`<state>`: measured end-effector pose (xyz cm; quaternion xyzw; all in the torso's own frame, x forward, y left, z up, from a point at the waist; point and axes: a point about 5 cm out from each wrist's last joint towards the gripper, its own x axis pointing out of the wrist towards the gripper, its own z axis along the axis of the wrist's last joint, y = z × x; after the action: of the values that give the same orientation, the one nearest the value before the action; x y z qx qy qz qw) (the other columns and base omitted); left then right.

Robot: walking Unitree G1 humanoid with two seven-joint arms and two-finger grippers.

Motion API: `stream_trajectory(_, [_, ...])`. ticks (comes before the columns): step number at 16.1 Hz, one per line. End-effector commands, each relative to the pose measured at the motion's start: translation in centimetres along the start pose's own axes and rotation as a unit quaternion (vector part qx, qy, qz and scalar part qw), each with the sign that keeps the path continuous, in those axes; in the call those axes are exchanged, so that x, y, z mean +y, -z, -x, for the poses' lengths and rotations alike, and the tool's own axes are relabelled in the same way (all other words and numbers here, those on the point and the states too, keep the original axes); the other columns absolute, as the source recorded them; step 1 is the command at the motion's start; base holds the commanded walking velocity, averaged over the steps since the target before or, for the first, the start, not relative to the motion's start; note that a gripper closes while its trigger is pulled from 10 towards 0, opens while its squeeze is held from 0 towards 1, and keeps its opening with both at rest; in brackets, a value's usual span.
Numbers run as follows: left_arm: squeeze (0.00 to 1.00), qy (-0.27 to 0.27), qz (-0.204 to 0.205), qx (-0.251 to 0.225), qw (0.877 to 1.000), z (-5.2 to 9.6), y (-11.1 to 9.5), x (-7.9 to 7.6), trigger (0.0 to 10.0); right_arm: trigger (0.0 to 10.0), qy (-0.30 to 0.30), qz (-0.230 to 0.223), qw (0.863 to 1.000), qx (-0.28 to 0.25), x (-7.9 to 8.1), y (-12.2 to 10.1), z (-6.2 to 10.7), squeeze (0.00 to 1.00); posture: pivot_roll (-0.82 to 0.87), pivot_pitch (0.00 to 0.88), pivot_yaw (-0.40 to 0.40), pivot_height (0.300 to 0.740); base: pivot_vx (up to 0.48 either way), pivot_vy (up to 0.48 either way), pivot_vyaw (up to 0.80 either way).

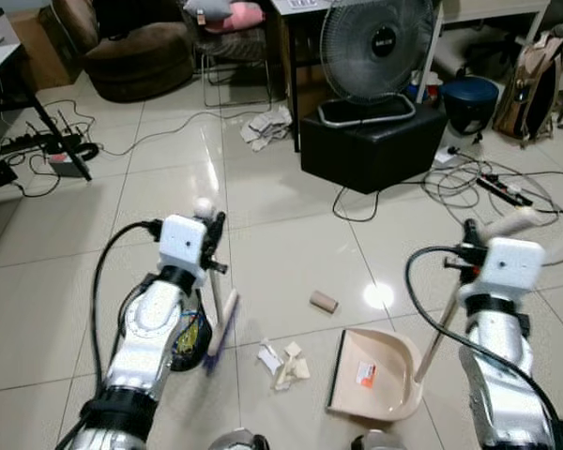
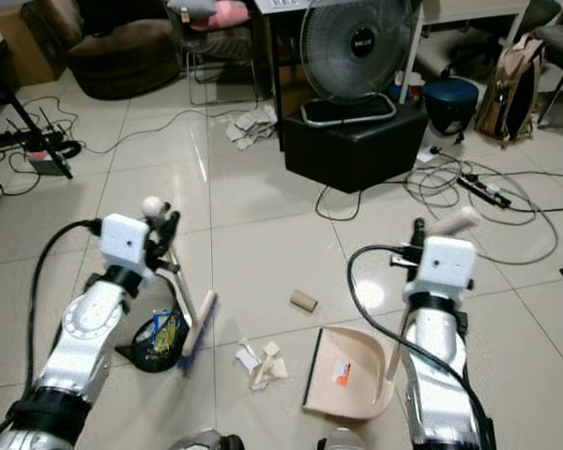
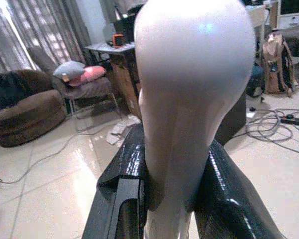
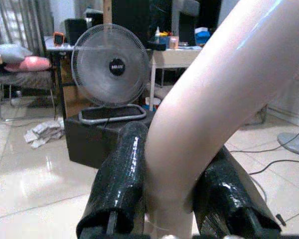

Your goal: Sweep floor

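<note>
Nearest the robot, the left hand [image 1: 214, 246] is clamped on the top of a short broom [image 1: 221, 323], both black fingers [image 3: 122, 184] pressed against the pale handle just under its rounded knob. The broom stands nearly upright with its bristle edge on the floor [image 1: 291, 234], just to the robot's left of the litter, likely so one short push would carry the scraps sideways. The right hand [image 1: 469, 246] grips the curved top of the dustpan handle [image 4: 214, 99] in the same way, fingers squeezed on either side. The dustpan [image 1: 375, 373] lies flat on the tiles with its open lip turned toward the broom, which seems to be a ready catching position.

Between broom and dustpan lie crumpled paper scraps [image 1: 283, 362], pale cream and torn, just beside the pan's lip but not yet in it. A little farther out sits a small cardboard tube [image 1: 324, 301], brown, lying on its side. By my reading the sweep has barely begun.

Farther off, a fan [image 1: 375, 47] stands on a black box [image 1: 371, 145], with more crumpled paper [image 1: 266, 127] near it and loose cables [image 1: 488, 187] trailing across the glossy tiles.
</note>
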<state>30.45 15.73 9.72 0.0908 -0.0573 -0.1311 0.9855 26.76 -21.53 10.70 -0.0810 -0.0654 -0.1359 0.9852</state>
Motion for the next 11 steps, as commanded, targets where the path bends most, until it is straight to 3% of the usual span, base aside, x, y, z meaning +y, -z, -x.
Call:
stream_trajectory(1, [0.00,0.005,-0.013,-0.015,1.000,-0.7,-0.6,-0.1,10.0,10.0,-0.001,0.010,1.000,-0.022,0.0,-0.5,-0.9,0.00,-0.01,0.109,0.120,0.740,0.000,0.000,0.00])
stream_trajectory(4, [0.00,0.023,-0.013,-0.020,0.999,-1.3,-0.7,-0.9,10.0,10.0,-0.009,0.016,1.000,-0.018,0.4,0.2,-2.3,0.00,0.03,0.133,0.107,0.740,0.000,0.000,0.00])
stream_trajectory(7, [0.00,0.035,-0.014,-0.018,0.999,-1.8,-0.7,-1.6,10.0,10.0,-0.055,0.034,0.997,-0.033,2.9,0.5,-3.9,0.00,0.06,0.190,0.112,0.740,0.000,0.000,0.00])
stream_trajectory(11, [0.00,0.052,-0.013,-0.020,0.998,-1.0,-0.6,-2.9,10.0,10.0,-0.071,0.057,0.995,-0.034,4.8,1.6,-3.6,0.00,0.14,0.237,0.122,0.740,0.000,0.000,0.00])
